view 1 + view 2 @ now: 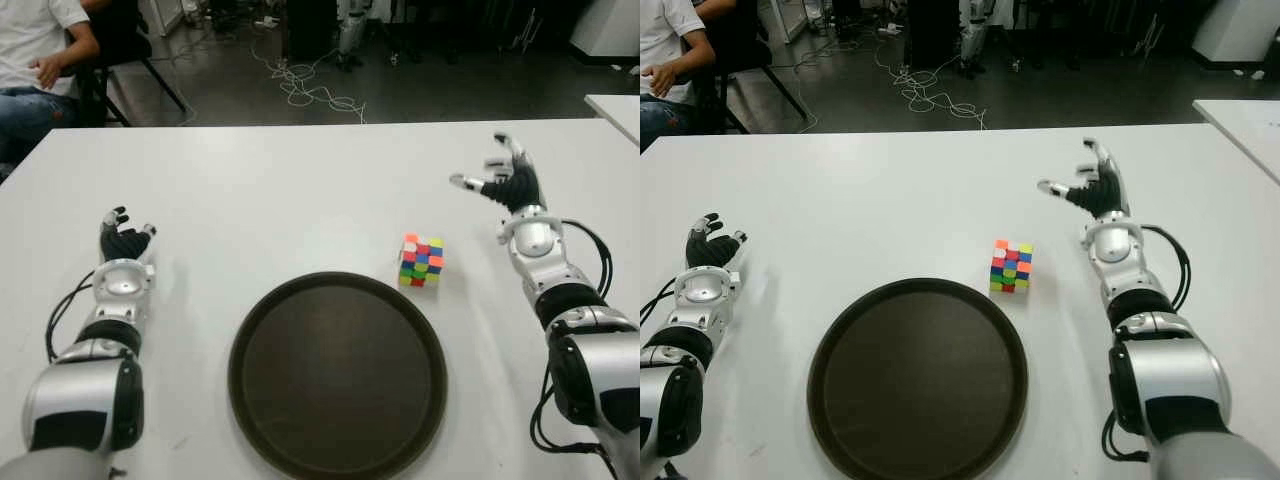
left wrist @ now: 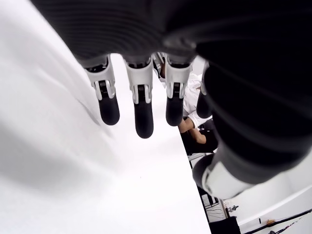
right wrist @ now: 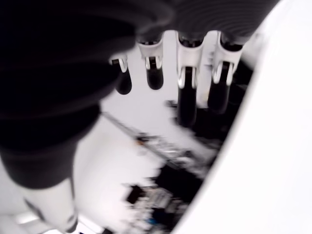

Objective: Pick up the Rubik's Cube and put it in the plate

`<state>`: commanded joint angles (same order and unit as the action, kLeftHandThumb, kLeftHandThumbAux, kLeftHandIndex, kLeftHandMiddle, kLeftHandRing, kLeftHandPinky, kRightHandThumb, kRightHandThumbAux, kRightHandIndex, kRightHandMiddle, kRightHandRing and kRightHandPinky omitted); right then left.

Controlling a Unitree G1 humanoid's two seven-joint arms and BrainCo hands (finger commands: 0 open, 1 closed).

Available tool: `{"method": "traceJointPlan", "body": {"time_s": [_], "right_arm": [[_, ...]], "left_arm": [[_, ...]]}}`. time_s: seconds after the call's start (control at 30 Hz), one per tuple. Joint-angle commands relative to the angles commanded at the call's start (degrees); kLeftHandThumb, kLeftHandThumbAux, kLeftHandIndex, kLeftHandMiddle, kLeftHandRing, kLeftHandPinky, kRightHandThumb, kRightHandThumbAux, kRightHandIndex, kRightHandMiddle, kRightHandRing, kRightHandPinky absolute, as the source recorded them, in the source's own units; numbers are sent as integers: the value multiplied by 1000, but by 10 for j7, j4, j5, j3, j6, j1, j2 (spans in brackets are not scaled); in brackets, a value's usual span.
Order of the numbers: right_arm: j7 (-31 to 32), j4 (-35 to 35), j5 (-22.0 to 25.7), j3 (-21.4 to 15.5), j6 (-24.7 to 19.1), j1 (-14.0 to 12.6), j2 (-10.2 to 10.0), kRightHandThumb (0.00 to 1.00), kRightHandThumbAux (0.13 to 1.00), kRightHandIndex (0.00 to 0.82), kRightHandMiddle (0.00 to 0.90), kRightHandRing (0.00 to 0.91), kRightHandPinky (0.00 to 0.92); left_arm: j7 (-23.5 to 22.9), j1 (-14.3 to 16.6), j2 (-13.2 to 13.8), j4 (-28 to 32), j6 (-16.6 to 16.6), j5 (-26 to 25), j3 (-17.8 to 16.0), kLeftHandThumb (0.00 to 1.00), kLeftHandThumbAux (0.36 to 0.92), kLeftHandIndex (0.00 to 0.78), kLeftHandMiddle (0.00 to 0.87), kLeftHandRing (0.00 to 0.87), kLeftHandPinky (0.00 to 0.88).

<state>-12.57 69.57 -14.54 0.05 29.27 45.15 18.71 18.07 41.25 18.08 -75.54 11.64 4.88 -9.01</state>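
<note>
Rubik's Cube [image 1: 421,260] sits on table [image 1: 250,200] just beside plate [image 1: 337,372] rim, right hand [image 1: 508,180] beyond it, fingers spread, empty, left hand [image 1: 124,240] idle; careless reach could knock cube away.

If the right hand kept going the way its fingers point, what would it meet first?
Nothing, seemingly. The right hand, open, points toward the white table's far edge; the Rubik's Cube sits nearer the robot, off that line.
</note>
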Motion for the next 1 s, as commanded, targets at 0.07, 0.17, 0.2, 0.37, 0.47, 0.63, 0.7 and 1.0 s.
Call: {"method": "traceJointPlan", "body": {"time_s": [0.07, 0.17, 0.2, 0.37, 0.47, 0.63, 0.7, 1.0], "right_arm": [[-3, -12, -5, 7, 13, -7, 1, 64, 743, 68, 104, 93, 100], [-10, -28, -15, 19, 28, -17, -1, 85, 732, 65, 102, 97, 120], [-12, -31, -18, 21, 30, -19, -1, 89, 723, 64, 100, 96, 124], [-10, -47, -27, 35, 36, -26, 2, 90, 698, 62, 99, 109, 162], [-2, -54, -29, 41, 40, -31, 3, 84, 686, 56, 95, 112, 162], [18, -69, -35, 53, 47, -38, 6, 50, 679, 51, 123, 151, 216], [23, -75, -36, 56, 47, -41, 6, 37, 687, 51, 158, 199, 280], [30, -101, -43, 70, 46, -57, 2, 38, 711, 52, 375, 515, 576]], "left_arm": [[-1, 0, 1, 0, -1, 1, 1, 102, 747, 108, 142, 155, 157], [0, 0, 1, 0, -1, 3, 3, 93, 748, 106, 138, 152, 146], [0, 0, 1, 1, -1, 4, 3, 93, 749, 101, 137, 152, 143], [1, 0, 0, 1, 0, 2, 2, 107, 764, 90, 134, 148, 135], [2, 0, 0, 1, -1, 1, 1, 118, 774, 95, 134, 149, 144], [3, 2, 0, 0, -4, 0, -1, 126, 772, 104, 140, 155, 157], [3, 2, -1, 0, -5, 0, -1, 127, 767, 105, 142, 156, 156], [6, 2, -1, 0, -4, 2, 1, 143, 767, 102, 136, 157, 163]]}}
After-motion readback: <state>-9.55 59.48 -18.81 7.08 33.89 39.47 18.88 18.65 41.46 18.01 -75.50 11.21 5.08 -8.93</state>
